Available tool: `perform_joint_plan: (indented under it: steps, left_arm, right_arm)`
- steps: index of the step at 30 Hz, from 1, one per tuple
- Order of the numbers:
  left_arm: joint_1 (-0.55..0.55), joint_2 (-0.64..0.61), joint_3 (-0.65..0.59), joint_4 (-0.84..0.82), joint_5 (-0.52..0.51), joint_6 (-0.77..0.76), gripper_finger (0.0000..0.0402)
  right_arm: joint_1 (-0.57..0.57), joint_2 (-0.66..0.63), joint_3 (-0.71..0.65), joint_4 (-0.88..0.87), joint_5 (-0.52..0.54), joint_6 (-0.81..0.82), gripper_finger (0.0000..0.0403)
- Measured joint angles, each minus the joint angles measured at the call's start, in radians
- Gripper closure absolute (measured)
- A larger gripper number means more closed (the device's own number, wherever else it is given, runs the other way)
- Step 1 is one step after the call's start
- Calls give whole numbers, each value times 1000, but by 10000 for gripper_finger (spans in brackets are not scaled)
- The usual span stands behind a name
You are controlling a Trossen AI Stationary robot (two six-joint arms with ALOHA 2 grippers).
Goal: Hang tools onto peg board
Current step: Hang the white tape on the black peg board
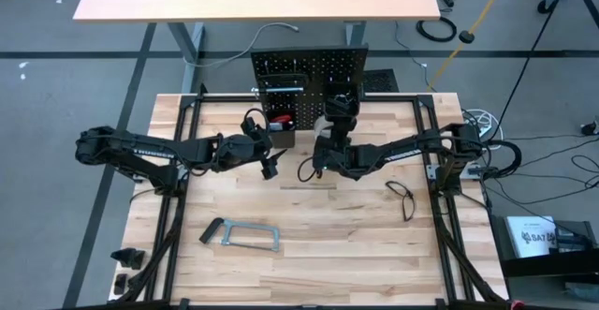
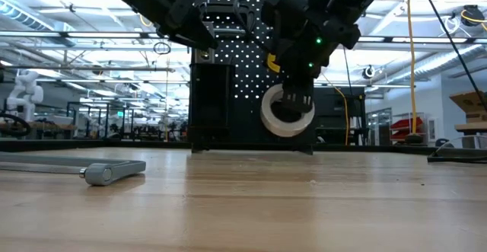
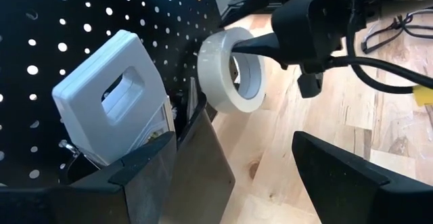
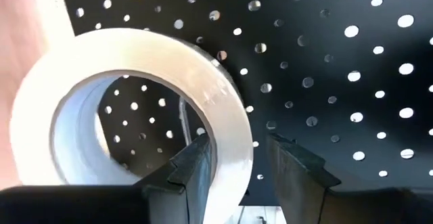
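The black peg board [image 1: 309, 71] stands upright at the table's far edge, with a black bin [image 3: 169, 176] at its foot. My right gripper [image 4: 237, 149] is part open around the wall of the white tape roll [image 2: 288, 111] just in front of the board's perforated face [image 4: 325, 68]. My left gripper [image 3: 257, 183] hangs open to the roll's left, close to the bin, with nothing between its fingers. A white flat piece with a slot [image 3: 111, 95] stands in that bin. The tape roll hangs loosely on my right gripper, with one finger [image 4: 193, 166] inside the roll's hole and the other [image 4: 298, 166] outside. The fingers point toward the peg board, a little downward. The roll stands on edge, lifted clear of the table.
A grey hacksaw [image 1: 239, 235] lies toward the table's near left, also in the low view [image 2: 99, 170]. A dark pair of glasses [image 1: 402, 198] lies at the right. Something red [image 1: 278, 121] shows in the bin.
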Motion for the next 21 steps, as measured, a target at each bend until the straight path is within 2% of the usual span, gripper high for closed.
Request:
perform_joint_plan:
  steps: [11,16,21]
  left_arm:
    - [-1,0,0,1,1,-5,102]
    - [-20,27,0,59,88,-55,102]
    - [-81,94,0,112,92,-45,102]
  right_arm:
    - [-12,0,20,-49,-22,13,266]
    - [-15,0,22,-52,-28,28,266]
    - [-15,0,22,-52,-30,24,266]
